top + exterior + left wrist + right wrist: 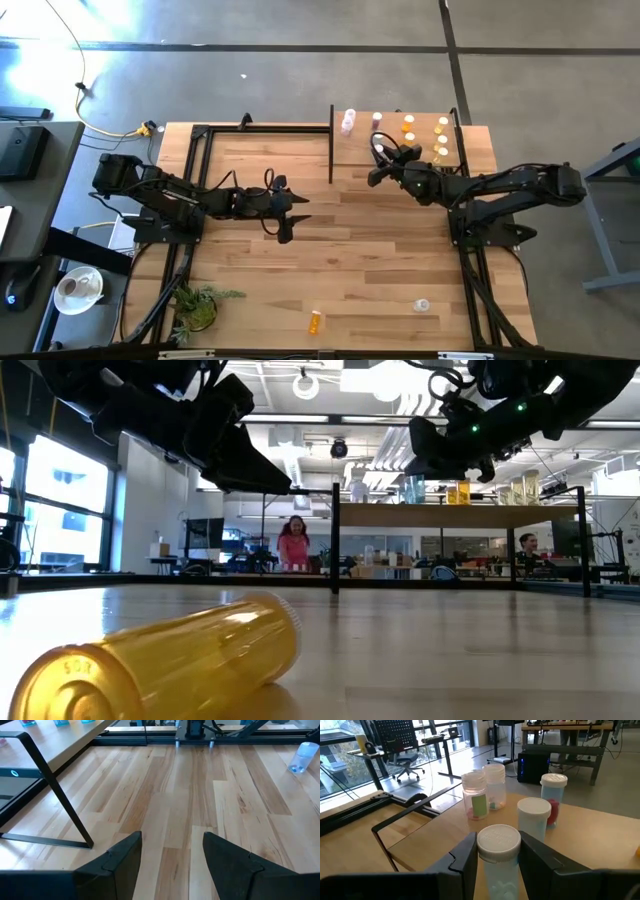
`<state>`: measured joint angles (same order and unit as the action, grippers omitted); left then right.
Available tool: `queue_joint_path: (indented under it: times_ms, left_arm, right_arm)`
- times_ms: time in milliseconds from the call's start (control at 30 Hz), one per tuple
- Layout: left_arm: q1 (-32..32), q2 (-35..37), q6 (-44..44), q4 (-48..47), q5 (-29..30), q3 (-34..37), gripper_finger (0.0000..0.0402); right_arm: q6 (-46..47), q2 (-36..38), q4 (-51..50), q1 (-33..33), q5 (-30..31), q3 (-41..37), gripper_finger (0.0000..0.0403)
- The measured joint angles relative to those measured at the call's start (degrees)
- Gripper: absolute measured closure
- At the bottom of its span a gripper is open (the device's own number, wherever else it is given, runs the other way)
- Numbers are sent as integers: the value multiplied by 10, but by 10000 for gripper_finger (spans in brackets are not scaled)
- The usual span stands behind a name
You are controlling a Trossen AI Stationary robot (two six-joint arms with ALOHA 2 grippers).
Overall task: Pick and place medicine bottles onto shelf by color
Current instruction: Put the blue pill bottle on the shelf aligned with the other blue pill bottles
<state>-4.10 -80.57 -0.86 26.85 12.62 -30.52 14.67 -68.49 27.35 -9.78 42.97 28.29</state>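
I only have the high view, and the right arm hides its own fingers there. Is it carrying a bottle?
Observer: Yes. In the right wrist view, the right gripper is closed on a clear bottle with a white cap, over the shelf.
Operator: And the left one?
Observer: The left gripper is open, with nothing between its fingers, over bare table.
Operator: Is the orange bottle near the front edge standing or lying?
Observer: In the low view, the orange bottle is lying on its side.
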Motion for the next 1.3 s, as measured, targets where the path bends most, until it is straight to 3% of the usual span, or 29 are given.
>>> queue_joint_path:
  times_ms: [1300]
  left_arm:
    - [0, 0, 0, 0, 0, 0, 200]
  right_arm:
    - [19, 0, -19, 0, 14, 1, 289]
